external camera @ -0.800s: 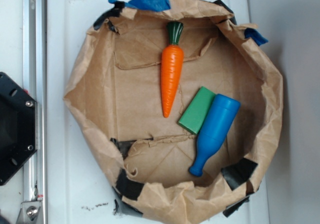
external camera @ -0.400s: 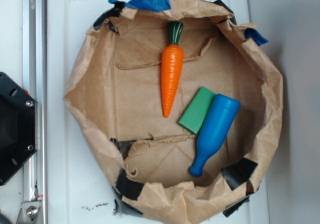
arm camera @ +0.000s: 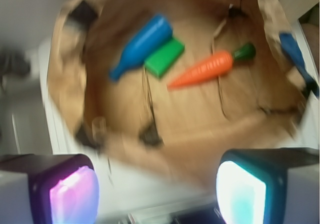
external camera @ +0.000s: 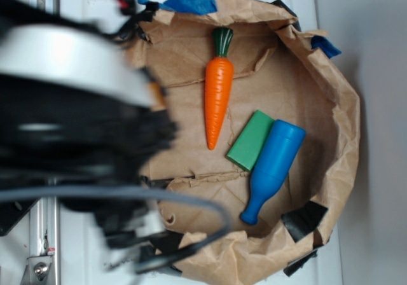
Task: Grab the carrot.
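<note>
Inside the paper bag [external camera: 343, 126] lie carrot [external camera: 218, 97], block [external camera: 250, 140], bottle [external camera: 272, 167]; jaws spread, empty.

In the exterior view a paper-lined basin [external camera: 346, 139] sits on the desk [external camera: 82, 247]; inside it the carrot [external camera: 218, 94] lies lengthwise near the upper middle, stem toward the far rim; the block [external camera: 250, 140] lies right of and below its tip; the bottle [external camera: 272, 169] lies touching the block's right side, neck toward the lower rim; the arm [external camera: 70, 126] covers the basin's left edge.
</note>
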Robot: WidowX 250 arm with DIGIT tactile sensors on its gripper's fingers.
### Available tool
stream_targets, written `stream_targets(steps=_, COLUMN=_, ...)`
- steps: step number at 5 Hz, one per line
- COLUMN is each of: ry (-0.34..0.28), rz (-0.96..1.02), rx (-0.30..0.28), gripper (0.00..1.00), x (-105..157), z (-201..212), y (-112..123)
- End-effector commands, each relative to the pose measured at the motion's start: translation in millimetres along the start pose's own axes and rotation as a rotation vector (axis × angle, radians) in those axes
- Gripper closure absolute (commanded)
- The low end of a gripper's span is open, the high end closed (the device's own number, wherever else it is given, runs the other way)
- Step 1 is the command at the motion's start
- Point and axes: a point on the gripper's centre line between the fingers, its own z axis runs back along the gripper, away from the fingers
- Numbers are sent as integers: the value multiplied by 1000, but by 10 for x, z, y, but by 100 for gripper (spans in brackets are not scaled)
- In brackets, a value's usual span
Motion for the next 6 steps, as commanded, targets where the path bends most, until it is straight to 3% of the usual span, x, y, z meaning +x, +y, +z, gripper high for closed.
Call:
stream_targets(steps=1, ry=-56, rz=333, rx=-62, gripper=0, x=625, z=-360, y=145)
stream_targets(steps=3, ry=-154, rz=483, rx=-68, gripper=0, x=703, z=-905, y=394)
stream_targets(steps=5, ry=-162, rz=553, rx=10, gripper=0, x=792, z=-1298, y=545)
stream_targets(steps=6, ry=-184, rz=566, rx=34, gripper=0, x=840, z=-1450, y=509)
